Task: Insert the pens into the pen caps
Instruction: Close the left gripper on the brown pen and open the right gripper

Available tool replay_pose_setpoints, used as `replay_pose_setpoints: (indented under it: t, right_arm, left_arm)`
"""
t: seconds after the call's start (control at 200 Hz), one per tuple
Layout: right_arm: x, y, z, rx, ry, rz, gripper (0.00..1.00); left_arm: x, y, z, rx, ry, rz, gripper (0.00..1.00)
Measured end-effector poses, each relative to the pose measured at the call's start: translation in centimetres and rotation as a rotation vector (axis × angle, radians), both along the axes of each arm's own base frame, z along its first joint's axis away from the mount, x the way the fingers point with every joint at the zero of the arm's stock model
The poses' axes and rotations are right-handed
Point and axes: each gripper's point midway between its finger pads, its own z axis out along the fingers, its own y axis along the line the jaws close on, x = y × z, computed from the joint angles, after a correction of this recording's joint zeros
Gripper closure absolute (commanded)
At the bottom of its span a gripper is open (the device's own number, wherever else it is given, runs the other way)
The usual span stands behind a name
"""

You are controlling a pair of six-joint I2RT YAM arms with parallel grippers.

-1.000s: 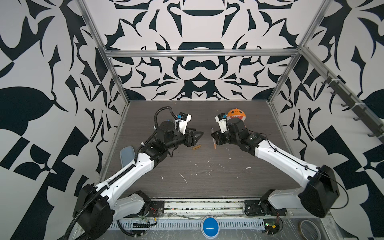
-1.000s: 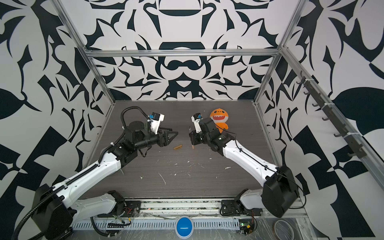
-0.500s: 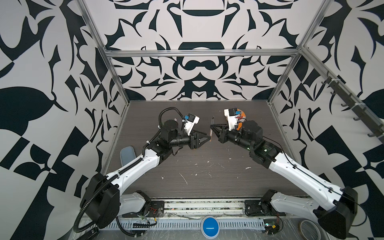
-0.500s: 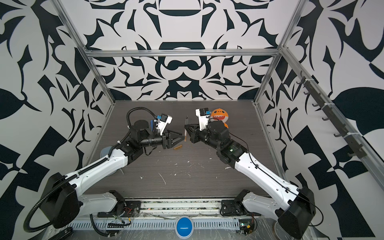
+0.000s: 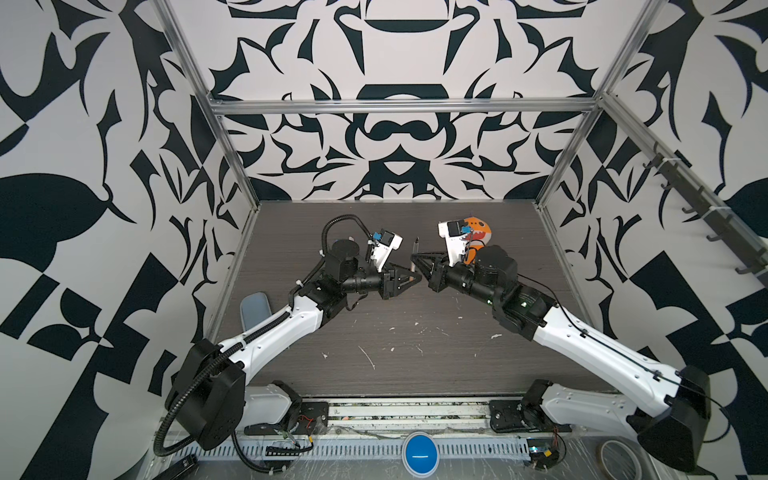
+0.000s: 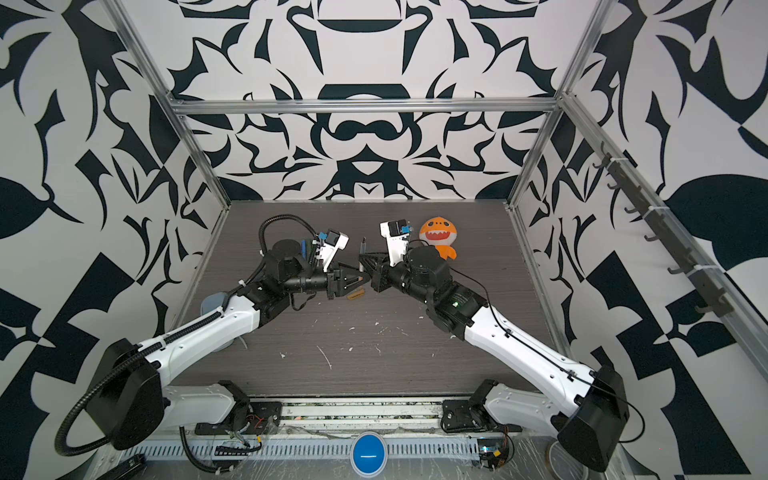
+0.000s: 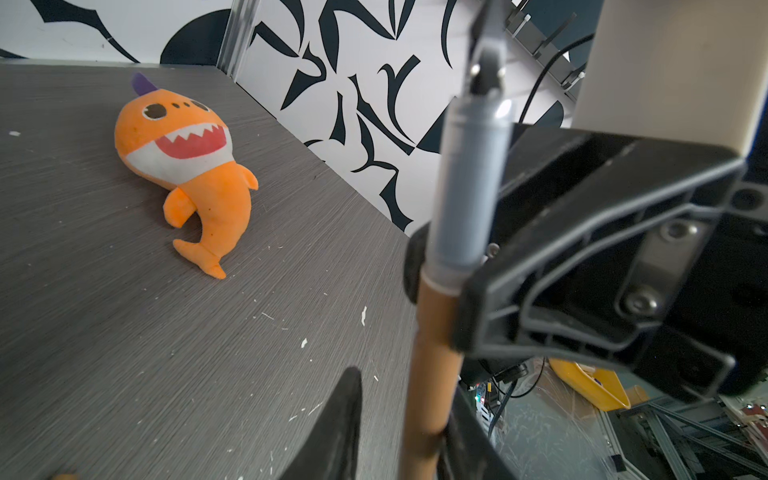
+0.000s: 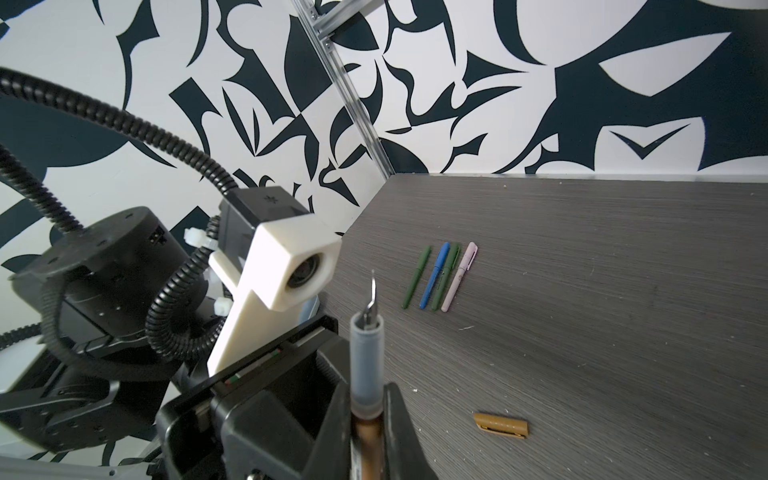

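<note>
R gripper (image 5: 417,264) clenched on orange-brown pen (image 5: 414,251). Grip sits where grey nib section meets brown barrel. Pen approx. upright, nib up.

L gripper (image 5: 409,279) meets it tip to tip above table centre. Its jaws straddle the brown barrel below R's grip. Gap visible betw. one finger (image 7: 345,415) & barrel, so not clamped.

Mustard cap (image 8: 500,424) lies flat & loose on table (image 5: 415,365), near both grippers, touching neither.

Row of four pens (image 8: 445,278) (green, blue, green, pink) lies side by side at back-left, well apart from grippers.

Surface: dark grey wood-grain, white scraps (image 5: 368,357) scattered front-centre. Orange shark plush (image 6: 438,237) at back, behind R arm. Walls (image 5: 395,145) black/white pattern, alu frame (image 5: 399,106).
</note>
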Motion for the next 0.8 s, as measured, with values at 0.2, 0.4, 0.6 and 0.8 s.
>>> replay_pose_setpoints:
  t: [0.2,0.4,0.6,0.8]
  right_arm:
    - [0.4,-0.1,0.0,-0.003,-0.007,-0.019,0.93]
    - [0.5,0.1,-0.3,-0.009,-0.009,-0.016,0.74]
    - [-0.5,0.7,-0.9,-0.043,-0.002,0.016,0.64]
    - [-1.3,-0.7,0.2,-0.049,-0.016,-0.02,0.59]
  left_arm:
    - [-0.3,-0.2,0.2,-0.005,-0.014,-0.017,0.88]
    - [-0.1,-0.1,0.1,0.002,-0.009,-0.006,0.93]
    - [1.7,0.7,-0.9,0.051,-0.001,0.106,0.93]
    - [4.3,3.6,-0.4,0.111,-0.055,0.331,0.92]
